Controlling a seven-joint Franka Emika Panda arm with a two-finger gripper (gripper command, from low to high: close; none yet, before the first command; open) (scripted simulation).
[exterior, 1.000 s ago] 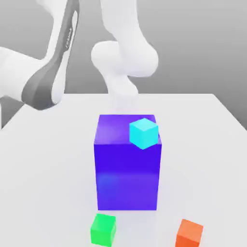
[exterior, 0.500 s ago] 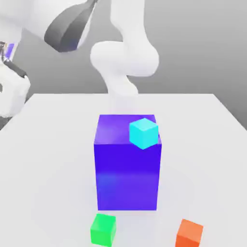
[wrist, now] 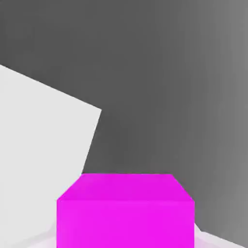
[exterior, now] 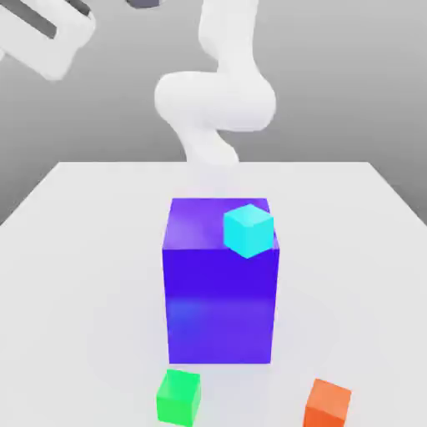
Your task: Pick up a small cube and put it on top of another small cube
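Table (exterior: 83, 250): white, bearing all the blocks but the magenta-pink one.
Arm (exterior: 218, 92): white, rising behind the big block.
Big blue-purple block (exterior: 220, 300): mid-table.
Cyan cube (exterior: 248, 230): on that block's top, towards the exterior view's right.
Green cube (exterior: 178, 397): in front of the block.
Orange cube (exterior: 328, 404): right of green.
Small magenta-pink cube (wrist: 126, 211): close against the hand camera, clenched in the closed gripper, off the table.

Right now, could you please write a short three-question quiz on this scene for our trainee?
1. True or false: the small cyan cube rests on top of the big blue-purple block.
2. Which lies nearer the exterior view's left: A) the small green cube, or B) the small orange cube?
3. Fill in: the small cube close to the hand camera is coloured ____.

Key: 1 true; 2 A; 3 magenta-pink.
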